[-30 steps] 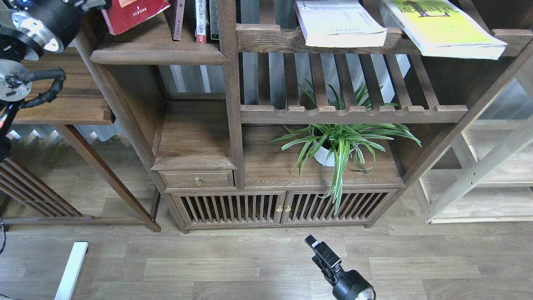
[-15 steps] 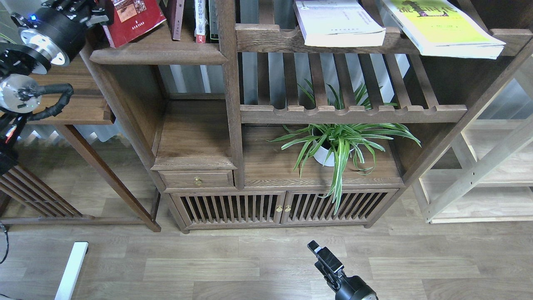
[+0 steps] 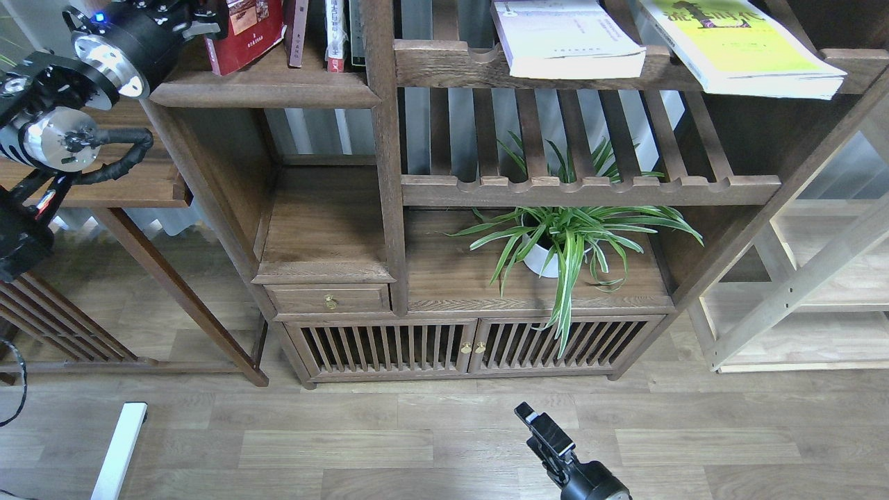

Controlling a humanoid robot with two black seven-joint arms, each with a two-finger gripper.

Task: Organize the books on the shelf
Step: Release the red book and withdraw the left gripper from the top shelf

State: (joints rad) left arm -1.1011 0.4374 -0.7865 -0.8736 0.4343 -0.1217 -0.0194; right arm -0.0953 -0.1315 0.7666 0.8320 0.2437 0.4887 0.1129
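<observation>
My left gripper (image 3: 201, 17) pinches the red book (image 3: 244, 31), nearly upright on the solid shelf (image 3: 260, 87) beside slim volumes (image 3: 326, 31); its writing is unreadable. My right gripper (image 3: 538, 425) hangs low over open floor; it is empty, but I cannot tell whether its jaws are open or closed.

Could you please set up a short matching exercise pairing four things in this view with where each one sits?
Things:
1. red book
2. lavender book
3. yellow-green book
4. plant

Places:
A. lying on the slatted top rail, far right
B. on the solid board under the lower slatted shelf
C. leaning on the narrow left shelf, by the left tool
D. lying on the slatted top rail, just right of the upright post

Pairs: 1-C, 2-D, 3-A, 4-B
</observation>
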